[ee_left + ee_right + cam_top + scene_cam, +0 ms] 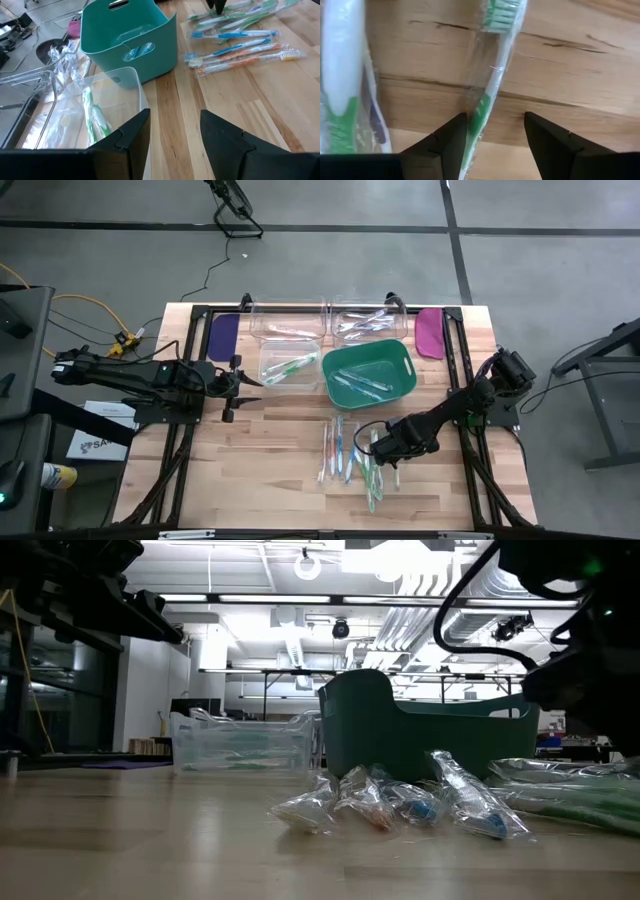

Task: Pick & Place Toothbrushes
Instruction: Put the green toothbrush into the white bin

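Note:
Several wrapped toothbrushes (350, 455) lie flat in a loose heap on the wooden table, near its front edge; the low view shows their clear wrappers (400, 805). My right gripper (385, 452) points down over the heap's right side, open. In the right wrist view a green-and-white wrapped toothbrush (490, 85) lies between its fingers (445, 145), close to one of them; I cannot tell whether it touches. My left gripper (175, 135) hangs open at the table's left, next to a clear bin (100, 110), with nothing between its fingers.
A teal basket (400, 365) at the table's middle holds a few toothbrushes. A clear bin (290, 365) to its left holds a green one. Two more clear bins (285, 320) (370, 320) stand at the far edge, flanked by a purple paddle (222, 332) and a magenta one (430, 330).

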Robot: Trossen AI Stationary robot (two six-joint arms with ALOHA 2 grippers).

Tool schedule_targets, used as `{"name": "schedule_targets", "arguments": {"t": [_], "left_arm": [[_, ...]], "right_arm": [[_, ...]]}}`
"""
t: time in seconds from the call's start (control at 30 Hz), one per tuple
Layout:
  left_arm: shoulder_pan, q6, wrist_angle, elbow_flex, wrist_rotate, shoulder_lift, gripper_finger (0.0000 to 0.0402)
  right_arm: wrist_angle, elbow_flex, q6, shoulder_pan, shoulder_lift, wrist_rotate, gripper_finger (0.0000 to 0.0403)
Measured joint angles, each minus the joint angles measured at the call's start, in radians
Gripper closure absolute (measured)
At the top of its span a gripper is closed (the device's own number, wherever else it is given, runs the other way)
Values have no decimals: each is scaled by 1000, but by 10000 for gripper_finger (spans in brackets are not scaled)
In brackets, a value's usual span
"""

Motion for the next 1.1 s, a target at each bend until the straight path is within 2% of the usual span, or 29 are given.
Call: {"name": "schedule_targets", "arguments": {"t": [0.2, 0.53, 0.67, 0.77, 1.1], "left_arm": [[0, 0, 0, 0, 0, 0, 236], [0, -8, 1, 0, 0, 0, 236], [0, -101, 13, 0, 0, 0, 236], [0, -113, 58, 0, 0, 0, 236], [0, -114, 227, 0, 8, 2, 236]], "right_arm": [[8, 0, -18, 0, 0, -11, 255], [38, -1, -56, 0, -3, -41, 386], [40, 20, -57, 0, -32, -3, 388], [42, 39, -65, 0, -75, 57, 393], [97, 93, -310, -1, -244, 345, 395]]}}
